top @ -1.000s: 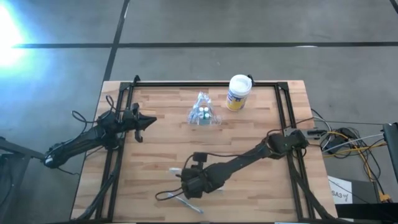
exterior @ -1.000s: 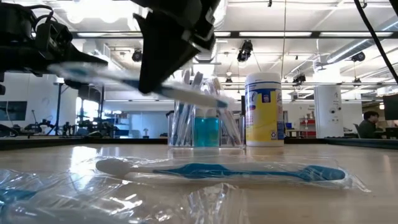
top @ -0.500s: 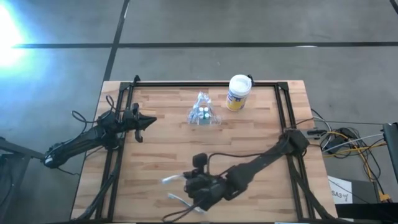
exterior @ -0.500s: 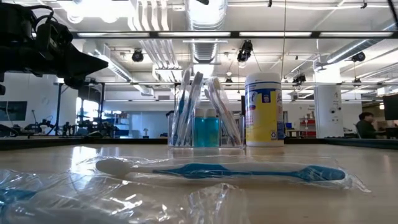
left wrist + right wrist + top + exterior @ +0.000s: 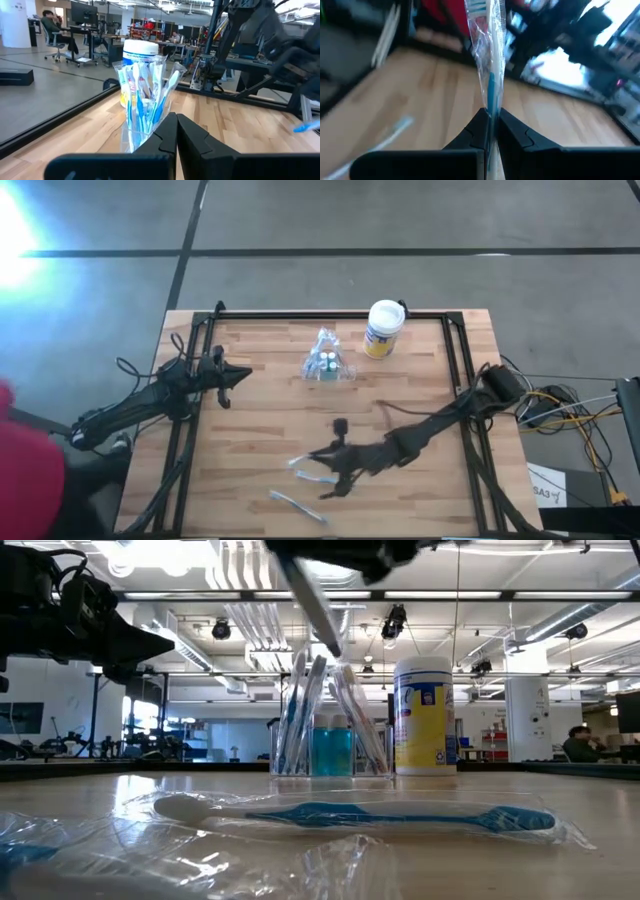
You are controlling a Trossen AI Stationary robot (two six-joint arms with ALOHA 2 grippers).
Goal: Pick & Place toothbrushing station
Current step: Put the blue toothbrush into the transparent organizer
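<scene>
1. Holding one wrapped toothbrush (image 5: 489,60) pinched between its closed fingers, the right gripper (image 5: 335,470) hangs over the near middle of the table (image 5: 260,420); in the right wrist view the wrapper stands up out of the jaws.
2. One toothbrushing station (image 5: 325,366), a clear holder, stands at the far middle of the table, already stocked with several wrapped brushes; their number cannot be counted.
3. One white-lidded canister (image 5: 383,328) stands just beside the station, on its right in the high view.
4. Two more wrapped toothbrushes lie flat near the table's near edge.
5. The left gripper (image 5: 232,376) waits at the table's left side, its fingers pressed together on nothing, pointed toward the station.
6. One seated person (image 5: 52,30) shows in the room behind.
</scene>
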